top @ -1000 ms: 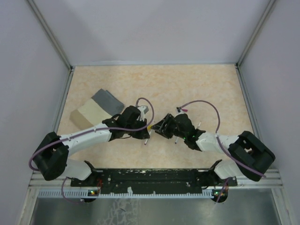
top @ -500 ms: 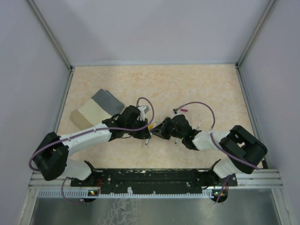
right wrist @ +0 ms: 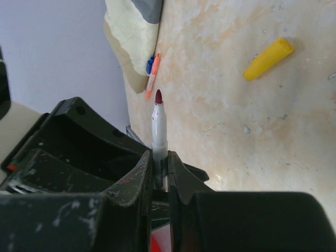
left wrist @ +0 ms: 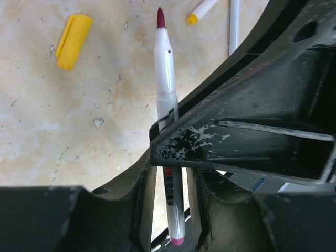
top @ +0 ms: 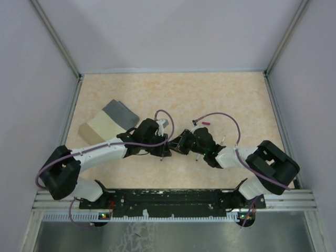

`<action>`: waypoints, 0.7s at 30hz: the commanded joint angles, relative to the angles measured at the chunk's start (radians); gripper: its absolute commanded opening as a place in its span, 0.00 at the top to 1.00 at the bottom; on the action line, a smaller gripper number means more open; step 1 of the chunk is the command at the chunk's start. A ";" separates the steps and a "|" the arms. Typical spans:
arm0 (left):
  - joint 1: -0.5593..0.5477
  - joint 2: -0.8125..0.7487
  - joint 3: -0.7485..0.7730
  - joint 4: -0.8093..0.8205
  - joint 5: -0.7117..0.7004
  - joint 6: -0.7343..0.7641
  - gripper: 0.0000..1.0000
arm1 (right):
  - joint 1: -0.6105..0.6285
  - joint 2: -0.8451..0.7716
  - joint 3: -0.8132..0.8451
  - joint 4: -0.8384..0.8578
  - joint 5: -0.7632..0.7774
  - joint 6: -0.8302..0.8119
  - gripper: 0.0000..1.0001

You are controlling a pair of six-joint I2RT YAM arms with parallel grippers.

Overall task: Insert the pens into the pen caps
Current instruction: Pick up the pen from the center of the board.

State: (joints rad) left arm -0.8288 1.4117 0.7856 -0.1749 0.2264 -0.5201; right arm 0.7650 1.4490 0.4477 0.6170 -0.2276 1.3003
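In the right wrist view my right gripper (right wrist: 160,157) is shut on a white pen (right wrist: 159,126) with a dark red tip pointing away from it. In the left wrist view the same pen (left wrist: 166,68) runs between the fingers of my left gripper (left wrist: 170,181), with a gap on each side, and the right gripper's black body crosses over it. In the top view the left gripper (top: 164,147) and right gripper (top: 176,146) meet at the table's middle. A yellow cap (left wrist: 73,34) lies on the table beyond the pen's tip, also in the right wrist view (right wrist: 268,59).
A beige box with a grey lid (top: 107,122) lies at the left; an orange pen (right wrist: 151,79) lies beside it. A yellow-tipped pen (left wrist: 202,9) and another barrel (left wrist: 234,23) lie near. Loose pens (top: 223,142) lie by the right arm. A small magenta piece (top: 205,124) lies behind it.
My right gripper has closed on the pen that the left gripper was holding. The left gripper has shifted slightly right. The yellow cap between them is now covered in the top view.
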 commanded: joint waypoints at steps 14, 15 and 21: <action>-0.003 -0.044 0.033 -0.012 -0.049 0.052 1.00 | 0.010 -0.198 0.107 -0.261 0.134 -0.220 0.67; -0.002 -0.053 0.034 -0.013 -0.056 0.057 1.00 | 0.010 -0.222 0.119 -0.302 0.154 -0.245 0.64; -0.001 -0.110 0.050 -0.030 -0.086 0.100 1.00 | -0.035 -0.367 0.162 -0.566 0.302 -0.390 0.60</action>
State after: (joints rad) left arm -0.8333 1.3556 0.7944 -0.1921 0.1711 -0.4686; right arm 0.7609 1.1732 0.5529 0.2344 -0.0673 1.0454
